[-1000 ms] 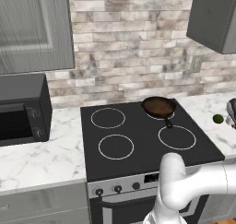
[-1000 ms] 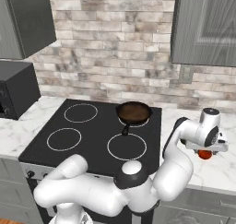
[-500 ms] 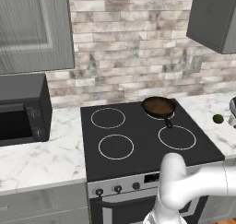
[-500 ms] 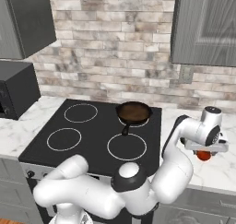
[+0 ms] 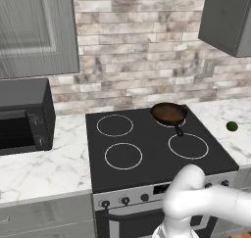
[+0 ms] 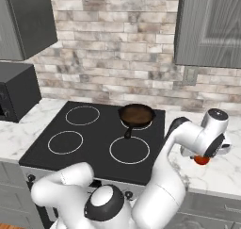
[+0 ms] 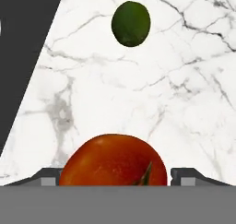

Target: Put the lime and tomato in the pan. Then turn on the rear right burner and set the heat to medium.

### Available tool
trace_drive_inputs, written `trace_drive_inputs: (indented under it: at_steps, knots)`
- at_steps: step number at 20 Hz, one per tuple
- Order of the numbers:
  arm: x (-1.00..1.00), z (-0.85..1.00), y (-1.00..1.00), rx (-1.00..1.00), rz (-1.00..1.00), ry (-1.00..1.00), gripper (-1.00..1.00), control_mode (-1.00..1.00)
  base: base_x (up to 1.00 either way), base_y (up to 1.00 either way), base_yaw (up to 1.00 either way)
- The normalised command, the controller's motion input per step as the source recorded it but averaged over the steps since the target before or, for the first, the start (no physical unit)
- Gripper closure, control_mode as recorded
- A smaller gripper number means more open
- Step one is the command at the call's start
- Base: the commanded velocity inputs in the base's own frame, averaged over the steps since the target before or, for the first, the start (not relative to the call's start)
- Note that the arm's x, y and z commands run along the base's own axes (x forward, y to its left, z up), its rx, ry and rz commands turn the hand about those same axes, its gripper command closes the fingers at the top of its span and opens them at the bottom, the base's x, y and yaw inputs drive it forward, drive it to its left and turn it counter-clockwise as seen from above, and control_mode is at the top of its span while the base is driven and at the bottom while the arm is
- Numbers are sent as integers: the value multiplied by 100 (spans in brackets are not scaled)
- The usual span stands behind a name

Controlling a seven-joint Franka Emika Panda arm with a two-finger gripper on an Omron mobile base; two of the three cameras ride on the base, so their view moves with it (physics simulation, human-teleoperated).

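Observation:
The red-orange tomato is held up above the marble counter right of the stove, and my gripper is shut on it, a dark fingertip against each side. In the right base view the tomato shows under the white hand, the gripper pointing down at it. The green lime rests further on across the marble, apart from the gripper; it also shows as the lime near the cooktop's right edge. The dark brown pan sits on the rear right burner, handle pointing forward.
The black glass cooktop has three other white rings. Knobs line the stove front. A black microwave stands on the left counter. Grey cabinets hang above, and the brick wall backs the counter.
The fingers have drawn in a little around the tomato. The hand has slipped out past the right edge of the left base view. Pan and lime have not moved.

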Motion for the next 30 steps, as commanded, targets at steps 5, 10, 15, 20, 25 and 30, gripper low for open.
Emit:
trace_drive_inputs:
  at_steps: [5, 10, 15, 20, 25, 30]
  knots:
    - [-18, 56, 80, 0, 8, -32, 100, -100, 0, 0, 0]
    - [-9, 65, 100, 0, 2, -18, 100, -100, 0, 0, 0]
    - [9, 68, 96, 0, 0, 1, 100, -100, 0, 0, 0]
    - [27, 40, 75, 0, 0, 20, 100, -100, 0, 0, 0]
    - [34, 9, 59, 0, 0, 13, 100, -100, 0, 0, 0]
    - [47, 0, 19, 0, 0, 0, 100, -100, 0, 0, 0]
